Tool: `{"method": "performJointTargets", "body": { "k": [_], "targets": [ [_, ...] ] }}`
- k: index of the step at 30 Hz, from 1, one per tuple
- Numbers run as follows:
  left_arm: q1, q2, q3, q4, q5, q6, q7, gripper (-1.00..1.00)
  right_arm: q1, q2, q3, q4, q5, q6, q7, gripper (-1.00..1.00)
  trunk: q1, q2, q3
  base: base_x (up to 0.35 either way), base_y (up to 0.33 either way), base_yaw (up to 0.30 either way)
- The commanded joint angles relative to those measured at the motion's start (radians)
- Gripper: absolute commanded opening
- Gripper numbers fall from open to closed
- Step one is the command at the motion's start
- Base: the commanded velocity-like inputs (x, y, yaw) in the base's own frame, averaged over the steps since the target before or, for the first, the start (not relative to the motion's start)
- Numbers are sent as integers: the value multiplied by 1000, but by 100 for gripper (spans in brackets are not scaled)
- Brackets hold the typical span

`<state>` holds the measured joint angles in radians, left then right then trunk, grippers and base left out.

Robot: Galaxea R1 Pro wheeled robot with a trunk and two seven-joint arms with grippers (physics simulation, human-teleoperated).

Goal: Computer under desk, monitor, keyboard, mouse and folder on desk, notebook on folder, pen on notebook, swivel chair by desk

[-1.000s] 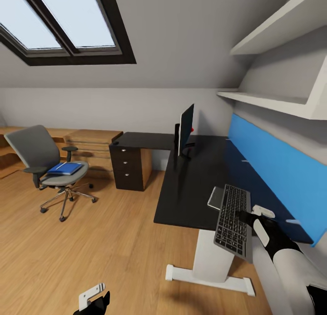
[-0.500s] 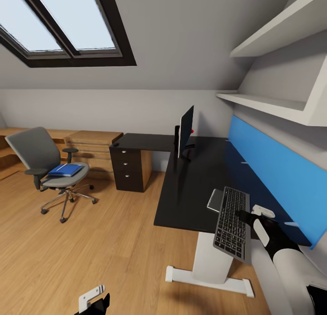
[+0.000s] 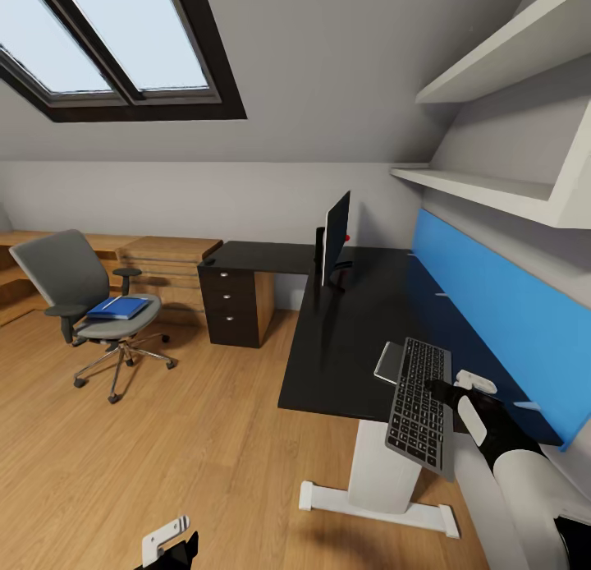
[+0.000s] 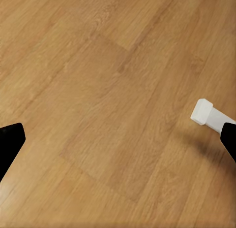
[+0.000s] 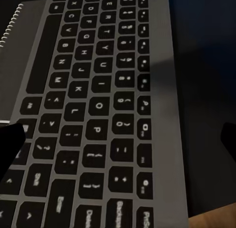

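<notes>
So kbd (image 3: 421,404) is on counter (image 3: 353,332) edge, overhanging, well apart from monitor (image 3: 335,236). R gripper (image 3: 447,387) fingers apart over it, L gripper (image 3: 168,537) fingers apart, empty. I still need folder (image 3: 119,307) off chair (image 3: 86,295); notebook (image 3: 389,360) sits beside kbd.

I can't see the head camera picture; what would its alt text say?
A robot's right gripper rests on a keyboard that overhangs the near edge of a black desk, with a notebook beside it and a monitor farther back. Across the wooden floor stands a grey chair with a blue folder on its seat, under a skylight.
</notes>
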<state>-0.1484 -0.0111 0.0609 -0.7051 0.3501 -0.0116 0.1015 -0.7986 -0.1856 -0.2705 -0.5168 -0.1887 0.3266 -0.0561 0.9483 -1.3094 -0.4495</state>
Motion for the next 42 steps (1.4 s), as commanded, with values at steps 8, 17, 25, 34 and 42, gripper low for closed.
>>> {"method": "performJointTargets", "body": {
  "k": [8,17,25,34,42],
  "targets": [
    [0,0,1,0,11,-2,1,100,0,0,-1,-3,-11,5,-5,100,0,-1,-1,-9,3,0],
    [0,0,2,1,12,-2,1,100,-1,0,-2,-2,-15,5,-5,100,0,-1,-1,-223,134,0],
    [0,0,1,1,12,-2,1,100,-1,0,-5,-3,-17,5,-8,100,0,-1,-1,-274,175,0],
    [0,0,1,1,12,-2,0,100,-1,0,-9,-3,-20,5,-8,100,0,-1,-1,-276,196,0],
    [0,-1,1,1,11,-2,0,100,-1,-1,-29,-4,-20,5,-8,100,0,-1,0,-250,215,-28]
  ]
}}
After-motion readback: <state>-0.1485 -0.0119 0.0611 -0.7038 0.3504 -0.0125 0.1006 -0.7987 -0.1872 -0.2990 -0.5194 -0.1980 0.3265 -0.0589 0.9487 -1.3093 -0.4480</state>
